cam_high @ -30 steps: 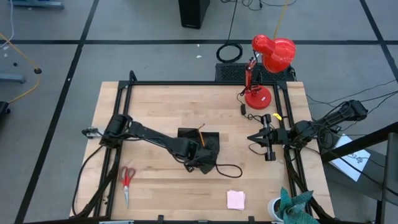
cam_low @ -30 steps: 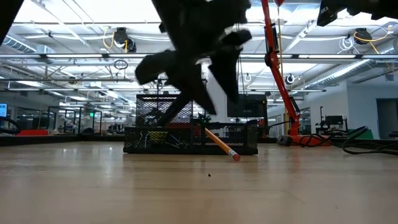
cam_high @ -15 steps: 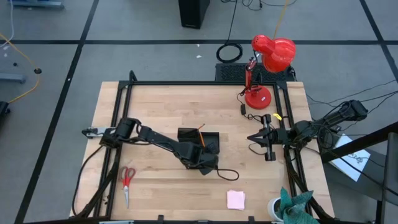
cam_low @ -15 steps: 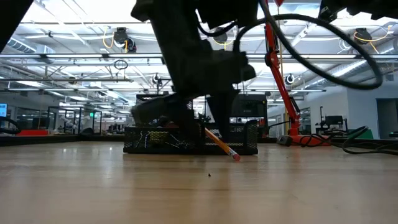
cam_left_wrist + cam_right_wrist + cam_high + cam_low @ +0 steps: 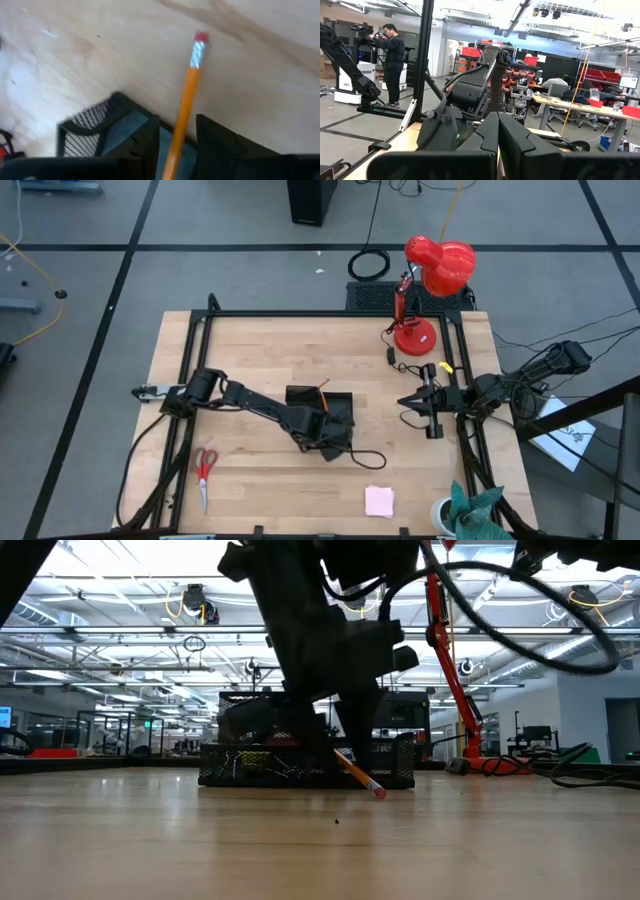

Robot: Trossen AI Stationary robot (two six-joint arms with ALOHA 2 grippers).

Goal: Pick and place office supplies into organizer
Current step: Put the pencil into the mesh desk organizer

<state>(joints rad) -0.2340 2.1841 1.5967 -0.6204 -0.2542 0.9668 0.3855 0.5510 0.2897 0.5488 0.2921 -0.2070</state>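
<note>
The left claw (image 5: 177,137) sits over the black organizer (image 5: 318,408) mid-counter, fingers partly apart astride the orange pencil (image 5: 182,112) — contact unclear. The right claw (image 5: 410,401) waits pinched shut, empty, at the counter's (image 5: 260,345) right edge.

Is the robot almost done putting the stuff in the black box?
Not yet. The orange pencil leans out of the organizer, eraser on the table, and the left hand straddles it. The red-handled scissors and pink note pad still lie on the table. The right hand waits, shut, at the side.
</note>
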